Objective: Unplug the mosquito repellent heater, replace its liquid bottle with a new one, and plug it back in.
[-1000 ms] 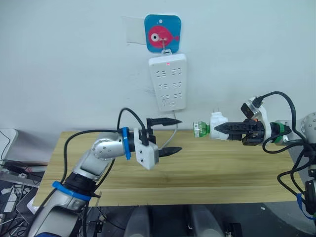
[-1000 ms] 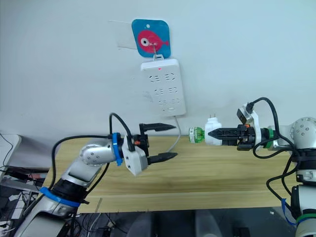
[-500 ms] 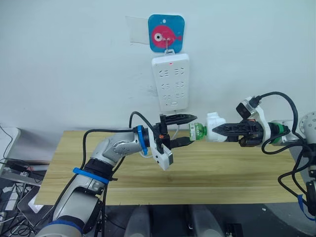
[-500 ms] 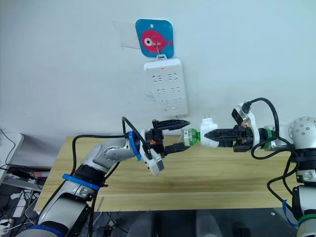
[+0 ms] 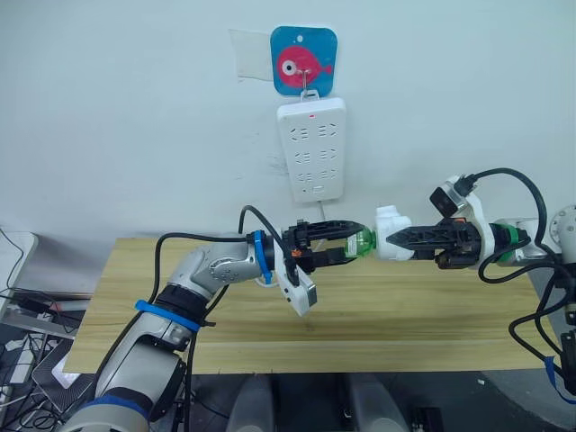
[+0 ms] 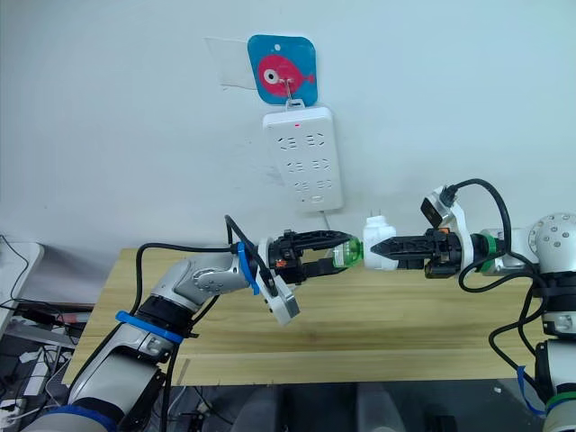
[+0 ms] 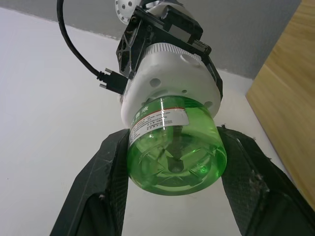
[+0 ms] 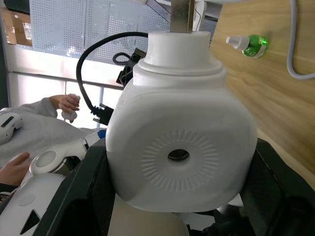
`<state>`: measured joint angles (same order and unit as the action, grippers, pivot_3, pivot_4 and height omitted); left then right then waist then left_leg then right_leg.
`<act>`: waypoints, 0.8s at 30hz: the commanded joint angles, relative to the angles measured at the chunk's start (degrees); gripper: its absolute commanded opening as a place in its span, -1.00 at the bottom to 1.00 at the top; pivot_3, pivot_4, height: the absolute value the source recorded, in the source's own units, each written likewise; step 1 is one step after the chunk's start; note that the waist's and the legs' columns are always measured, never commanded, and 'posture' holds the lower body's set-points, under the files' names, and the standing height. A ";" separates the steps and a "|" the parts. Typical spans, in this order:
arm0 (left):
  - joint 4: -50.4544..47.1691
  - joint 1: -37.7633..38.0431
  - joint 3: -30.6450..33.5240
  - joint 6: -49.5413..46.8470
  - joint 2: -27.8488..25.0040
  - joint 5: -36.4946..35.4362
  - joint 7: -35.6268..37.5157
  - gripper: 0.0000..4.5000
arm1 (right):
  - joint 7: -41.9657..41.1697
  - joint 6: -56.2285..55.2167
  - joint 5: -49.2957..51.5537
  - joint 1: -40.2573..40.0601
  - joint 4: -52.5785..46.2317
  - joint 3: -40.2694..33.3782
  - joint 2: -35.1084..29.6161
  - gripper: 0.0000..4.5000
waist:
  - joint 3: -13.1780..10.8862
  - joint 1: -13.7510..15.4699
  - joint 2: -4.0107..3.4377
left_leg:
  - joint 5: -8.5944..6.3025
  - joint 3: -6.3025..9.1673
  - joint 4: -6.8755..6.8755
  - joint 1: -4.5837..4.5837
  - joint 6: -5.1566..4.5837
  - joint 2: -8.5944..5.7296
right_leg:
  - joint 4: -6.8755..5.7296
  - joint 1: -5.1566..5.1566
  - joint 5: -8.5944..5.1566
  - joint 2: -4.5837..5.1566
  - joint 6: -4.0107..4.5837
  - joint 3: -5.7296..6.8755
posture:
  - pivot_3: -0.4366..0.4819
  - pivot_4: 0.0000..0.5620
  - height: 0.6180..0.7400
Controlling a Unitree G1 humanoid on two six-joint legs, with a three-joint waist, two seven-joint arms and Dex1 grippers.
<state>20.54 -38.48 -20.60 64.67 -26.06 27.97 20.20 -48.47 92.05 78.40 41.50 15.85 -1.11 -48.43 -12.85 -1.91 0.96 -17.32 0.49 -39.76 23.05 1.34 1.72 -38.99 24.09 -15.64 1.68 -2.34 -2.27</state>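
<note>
My right gripper [image 5: 389, 244] clamps the heater [image 5: 392, 232]; my left gripper [image 5: 353, 242] closes on its bottle [image 7: 173, 143] at left.

A robot test lab, by the look of it: a bare wooden table [image 5: 405, 306] pushed against a plain white wall, a power strip [image 5: 311, 149] hung above the table from a fish-picture hook [image 5: 303, 59], and loose cables (a tangle) [image 5: 22, 364] on the floor left of the table.
</note>
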 commanded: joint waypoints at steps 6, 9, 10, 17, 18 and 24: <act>-28.63 7.64 -2.97 -77.81 -3.38 -76.73 24.50 0.00 | -2.09 0.43 -3.51 -1.09 -4.95 -2.36 -1.94 0.32 | 0.05 -0.66 -0.09 | 0.01 0.46 -0.20 0.28 0.01 0.12 | -0.02 0.05 -0.01 0.10 -0.01 0.12 | -0.28 -0.30 1.00; -25.08 4.75 3.64 -103.05 -3.27 -106.57 16.74 0.00 | -3.47 0.17 -4.78 -1.76 -7.42 -2.14 -2.25 0.32 | 0.07 -0.78 -0.12 | 0.01 0.57 -0.21 0.26 0.00 0.06 | -0.02 -0.02 -0.03 0.05 -0.04 0.19 | -0.28 -0.31 1.00; -21.91 3.80 5.82 -109.20 -2.85 -114.31 14.50 0.00 | -3.77 0.25 -4.94 -1.91 -8.18 -2.18 -2.15 0.32 | 0.07 -1.00 -0.12 | 0.01 0.64 -0.22 0.27 -0.01 0.04 | -0.02 -0.03 -0.06 0.05 -0.09 0.24 | -0.28 -0.32 1.00; -15.22 2.93 11.84 -128.16 -3.20 -127.40 11.46 0.00 | -4.98 0.41 -6.61 -2.18 -10.55 -2.69 -2.03 0.32 | 0.07 -2.36 -0.11 | 0.02 0.64 -0.21 0.26 0.00 -0.15 | -0.02 0.02 -0.10 -0.09 -0.15 0.39 | -0.32 -0.29 1.00; -15.78 3.55 12.55 -129.50 -3.50 -127.67 11.50 0.00 | -5.21 0.18 -7.12 -2.22 -10.34 -2.80 -2.39 0.32 | 0.07 -2.52 -0.11 | 0.02 0.64 -0.22 0.25 0.01 -0.15 | -0.03 0.02 -0.10 -0.12 -0.15 0.39 | -0.32 -0.29 1.00; -20.03 8.01 17.62 -132.86 -4.83 -125.69 11.05 0.00 | -7.03 -1.84 -11.97 -2.51 -7.07 -2.56 -4.74 0.32 | 0.06 -2.74 -0.11 | 0.02 0.57 -0.19 0.20 0.01 -0.15 | -0.01 0.02 -0.11 -0.17 -0.14 0.28 | -0.29 -0.24 1.00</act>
<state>3.94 -30.87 -5.61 -67.51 -30.33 -96.65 30.65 -54.33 91.40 68.10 38.97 8.10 -3.13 -52.01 -12.79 -4.66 0.85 -17.30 1.06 -39.95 23.25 1.36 1.57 -38.99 24.10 -15.75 1.52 -2.48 -2.02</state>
